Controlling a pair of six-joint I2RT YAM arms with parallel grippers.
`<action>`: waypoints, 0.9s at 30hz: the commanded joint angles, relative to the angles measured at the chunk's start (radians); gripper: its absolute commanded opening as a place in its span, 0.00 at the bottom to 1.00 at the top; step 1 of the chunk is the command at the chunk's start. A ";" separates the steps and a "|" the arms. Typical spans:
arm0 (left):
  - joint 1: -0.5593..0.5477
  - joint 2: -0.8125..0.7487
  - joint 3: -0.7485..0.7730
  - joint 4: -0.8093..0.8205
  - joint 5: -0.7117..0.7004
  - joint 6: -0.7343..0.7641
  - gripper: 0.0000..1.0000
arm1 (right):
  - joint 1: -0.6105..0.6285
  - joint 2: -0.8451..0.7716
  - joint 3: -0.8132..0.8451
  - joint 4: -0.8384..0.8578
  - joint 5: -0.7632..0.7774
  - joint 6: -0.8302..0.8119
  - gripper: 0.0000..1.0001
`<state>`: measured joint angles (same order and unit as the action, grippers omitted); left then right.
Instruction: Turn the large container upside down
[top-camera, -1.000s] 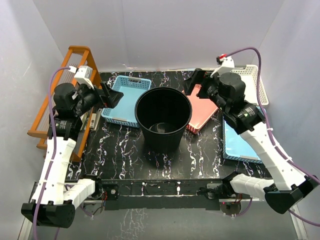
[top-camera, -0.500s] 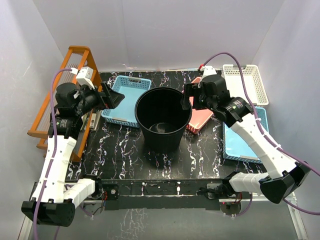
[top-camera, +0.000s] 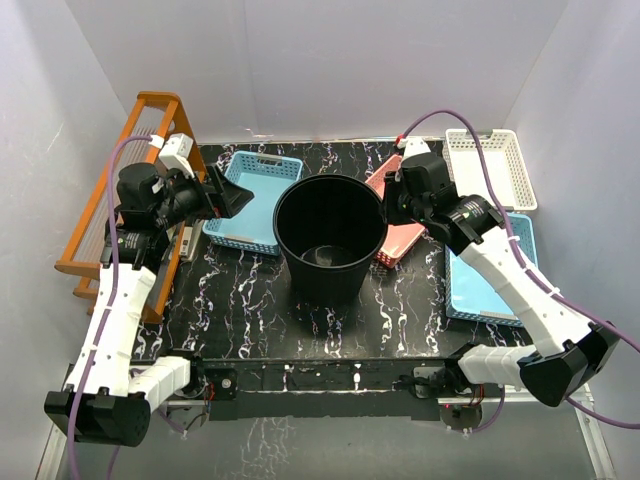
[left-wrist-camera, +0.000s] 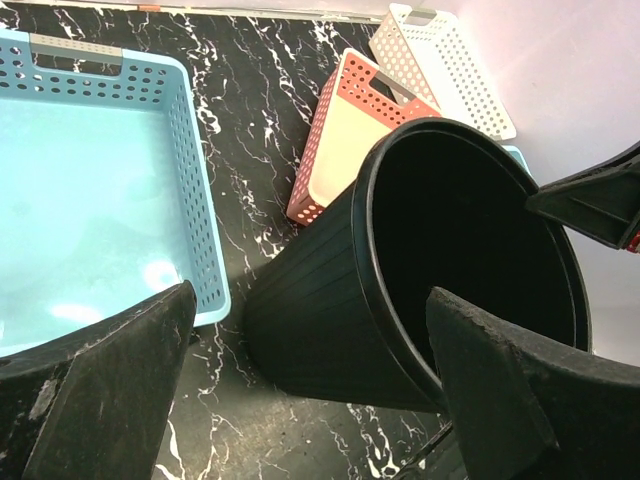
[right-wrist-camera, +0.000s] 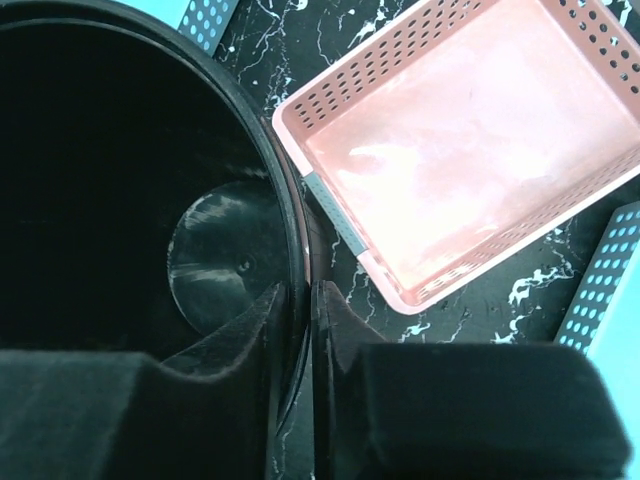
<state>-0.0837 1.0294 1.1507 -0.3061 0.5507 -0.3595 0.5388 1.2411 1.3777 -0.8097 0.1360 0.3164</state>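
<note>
White walls (top-camera: 330, 60) stand all around a black table (top-camera: 230, 290) with white squiggly marks on it. One big thing sits in the middle of the table: the large container (top-camera: 327, 240), a tall black bucket with tiny ribs down its sides. It stands the right way up, with its open mouth facing up, so it has not been flipped yet. One orange wooden rack (top-camera: 150, 140) leans at the left edge of the table. I count four flat baskets with little holes. Two are blue: one blue basket (top-camera: 250, 200) lies just left of the bucket and behind it, and the other blue basket (top-camera: 480, 285) lies at the right, under the right arm. One pink basket (right-wrist-camera: 470, 140) lies just beside the bucket on its right, and one white basket (top-camera: 490, 165) sits in the far right corner. The right gripper (right-wrist-camera: 300, 310) sits on the bucket's right rim, one finger inside and one outside, pinched narrow on the thin edge. I think it holds there so it can tip the bucket over. The left gripper (top-camera: 228, 197) hangs over the left blue basket, spread wide and holding nothing, and it points at the bucket, maybe to help catch its side.
</note>
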 joint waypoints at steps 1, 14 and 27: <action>-0.001 -0.007 0.002 0.014 0.029 0.010 0.99 | 0.000 -0.030 0.013 0.006 -0.011 -0.017 0.04; -0.001 -0.023 0.031 -0.063 -0.124 0.049 0.99 | -0.001 -0.028 0.122 -0.061 0.059 -0.067 0.83; -0.001 0.013 -0.024 -0.092 -0.255 -0.036 0.99 | 0.193 0.027 0.280 -0.055 -0.469 -0.225 0.92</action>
<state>-0.0837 1.0348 1.1618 -0.3969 0.3412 -0.3378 0.5922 1.2385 1.6886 -0.8921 -0.1642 0.1528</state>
